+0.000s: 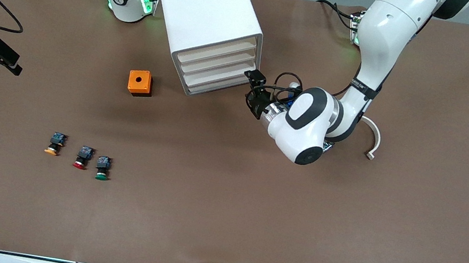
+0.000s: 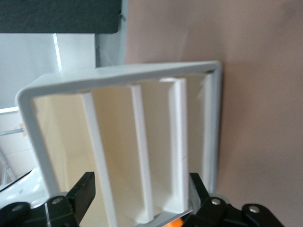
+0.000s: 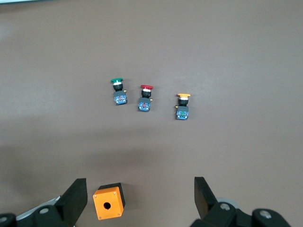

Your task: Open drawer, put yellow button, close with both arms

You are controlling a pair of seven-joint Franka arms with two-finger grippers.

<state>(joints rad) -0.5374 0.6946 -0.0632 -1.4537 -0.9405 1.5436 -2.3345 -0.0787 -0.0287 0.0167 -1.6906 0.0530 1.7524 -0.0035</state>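
Left claw: spread, at the cabinet's drawer fronts
Right claw: spread, over the surface
Yellow button: nearer the camera than the cabinet

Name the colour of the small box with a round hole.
Orange box, clearest in the front view.

You are looking at a brown table. On it sit a white cabinet with 4 drawers, an orange box beside it, and 3 buttons in a row nearer the front camera: the yellow button, red button, green button.
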